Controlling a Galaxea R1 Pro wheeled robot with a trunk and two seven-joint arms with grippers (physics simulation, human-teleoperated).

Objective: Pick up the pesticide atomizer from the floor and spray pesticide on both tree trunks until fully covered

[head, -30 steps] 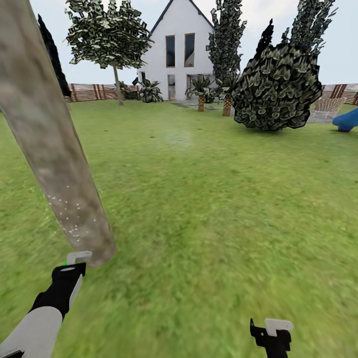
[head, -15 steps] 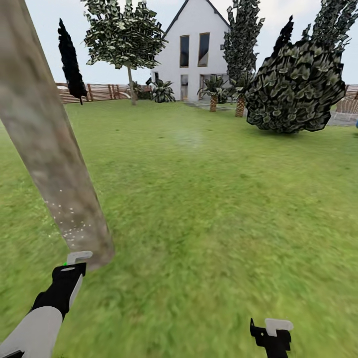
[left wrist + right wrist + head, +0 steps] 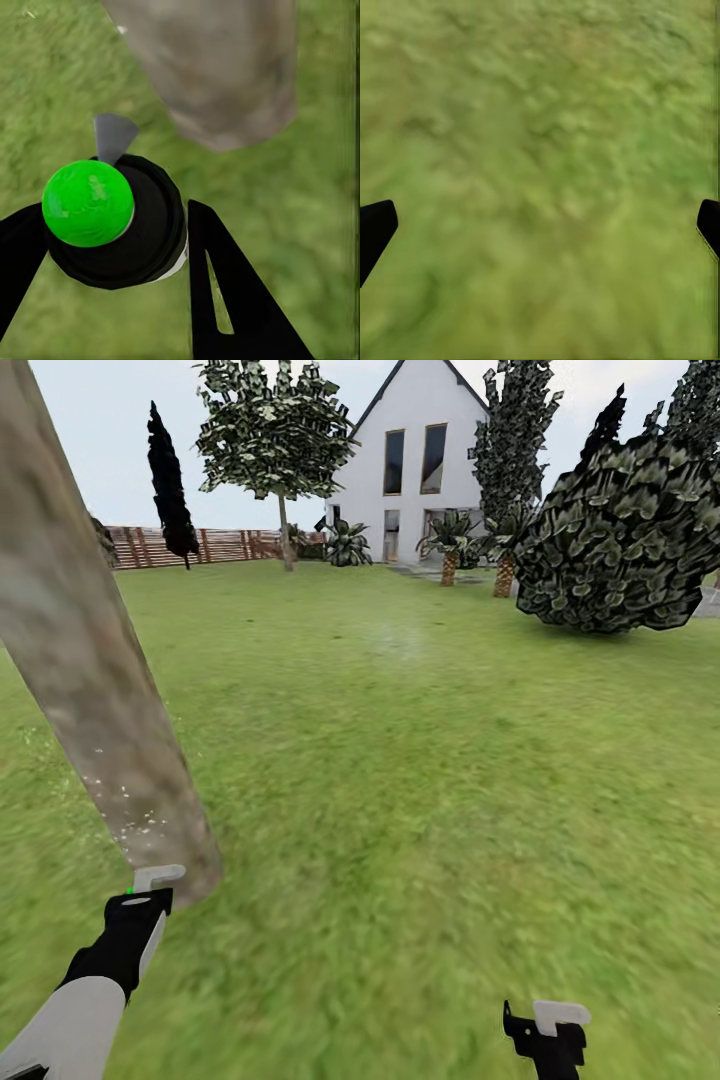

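A thick grey-tan tree trunk (image 3: 90,660) leans across the left of the head view, with whitish pesticide specks (image 3: 128,805) on its lower part. My left gripper (image 3: 150,882) hangs just in front of the trunk's base, shut on the pesticide atomizer (image 3: 112,225). The atomizer is a small black bottle whose top shows green. In the left wrist view it sits between the black fingers (image 3: 225,300), with the trunk's base (image 3: 217,67) just beyond. My right gripper (image 3: 548,1022) is low on the right, open over bare grass (image 3: 540,180). A second tree (image 3: 285,535) stands far off by the fence.
Lawn (image 3: 430,760) stretches ahead to a white house (image 3: 420,450). A big dark bush (image 3: 630,540) and short palms (image 3: 450,550) stand at the right back. A brown slat fence (image 3: 220,545) and a black cypress (image 3: 170,480) close the left back.
The whole view has swung left, so the house, bush and far tree have slid right in the picture. Both grippers keep their places, and the left one stays shut on the atomizer.
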